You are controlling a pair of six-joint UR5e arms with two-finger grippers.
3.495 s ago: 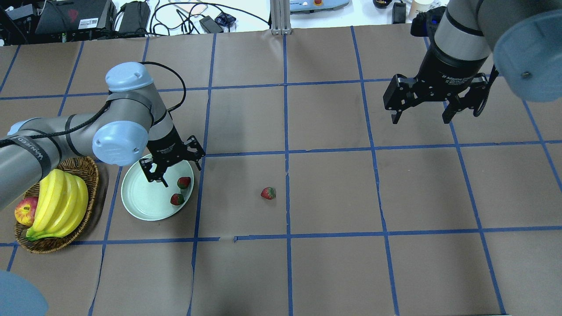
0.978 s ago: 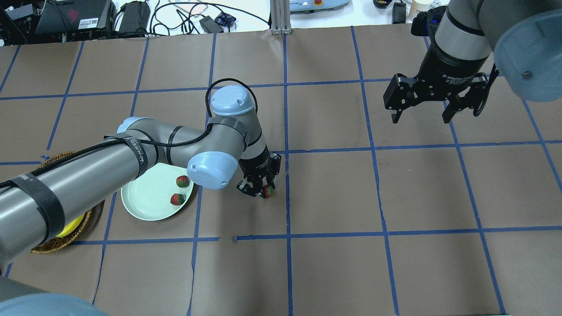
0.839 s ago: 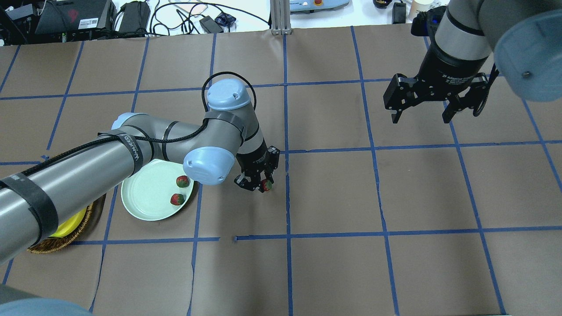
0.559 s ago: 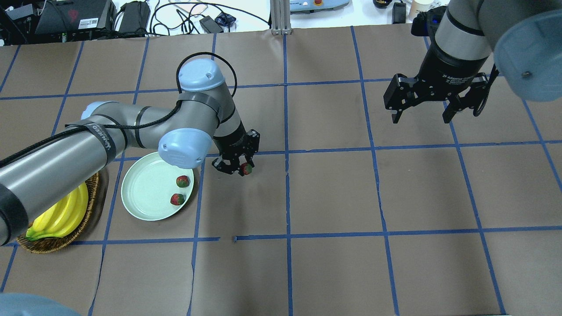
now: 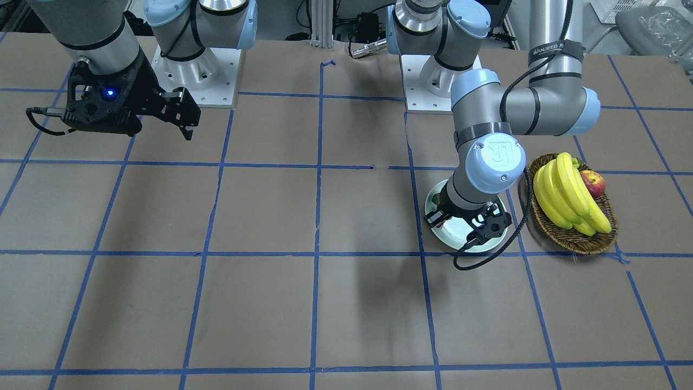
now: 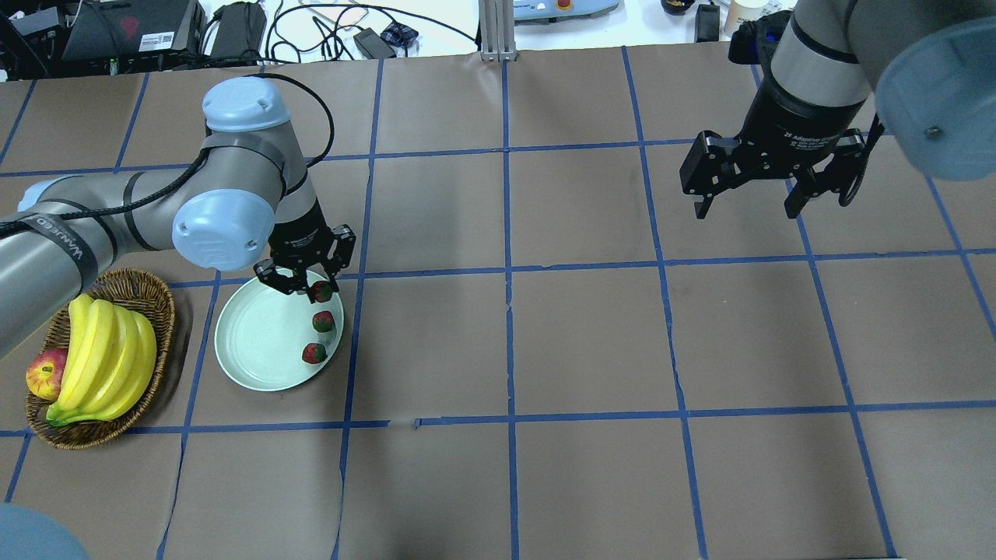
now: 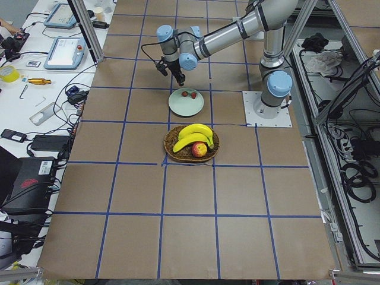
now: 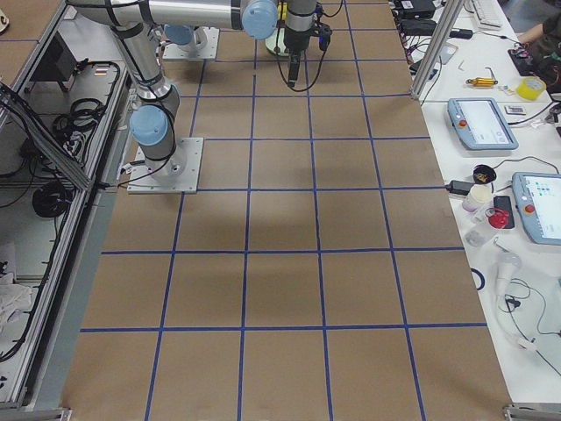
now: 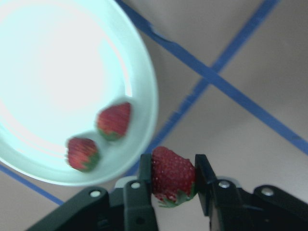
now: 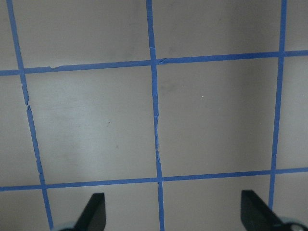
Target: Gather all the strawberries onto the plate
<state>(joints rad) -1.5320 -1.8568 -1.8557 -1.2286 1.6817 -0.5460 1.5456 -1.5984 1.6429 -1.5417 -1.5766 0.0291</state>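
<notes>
The left gripper pinches the third strawberry in a narrow grip at the upper-right rim of the plate in the overhead view. Released here it could, I judge, roll off the rim onto the paper (the other two strawberries lie just below it, inside). The wrist view places that strawberry outside the rim, which the overhead leaves unclear; the right gripper hangs wide and empty, upper right.

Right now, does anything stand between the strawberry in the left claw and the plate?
Nothing visible does. The left claw holds the strawberry at the plate rim; two other strawberries lie apart from it.
</notes>
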